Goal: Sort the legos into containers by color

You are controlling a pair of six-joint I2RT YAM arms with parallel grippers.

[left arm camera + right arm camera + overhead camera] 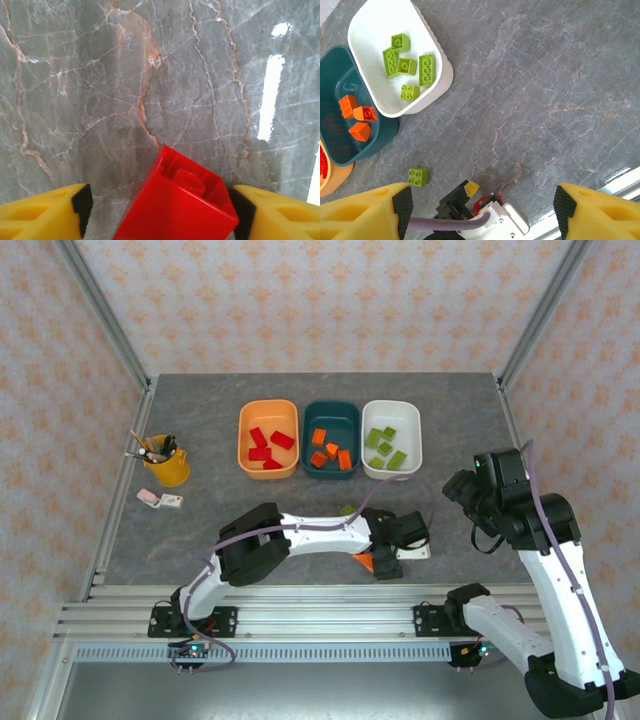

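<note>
As L gripper [162, 209] straddles red lego [175, 207], its long axis runs diag.

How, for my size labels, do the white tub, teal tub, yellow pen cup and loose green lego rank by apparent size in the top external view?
1. white tub and teal tub: they look alike, so tied.
2. yellow pen cup.
3. loose green lego, clearly the smallest.

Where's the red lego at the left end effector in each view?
Top external: red lego just below centre.
Left wrist: bottom centre, between the yellow fingers.
Right wrist: bottom edge, left of centre, a red sliver.
Shared landmark: the left end effector straddling it.
</note>
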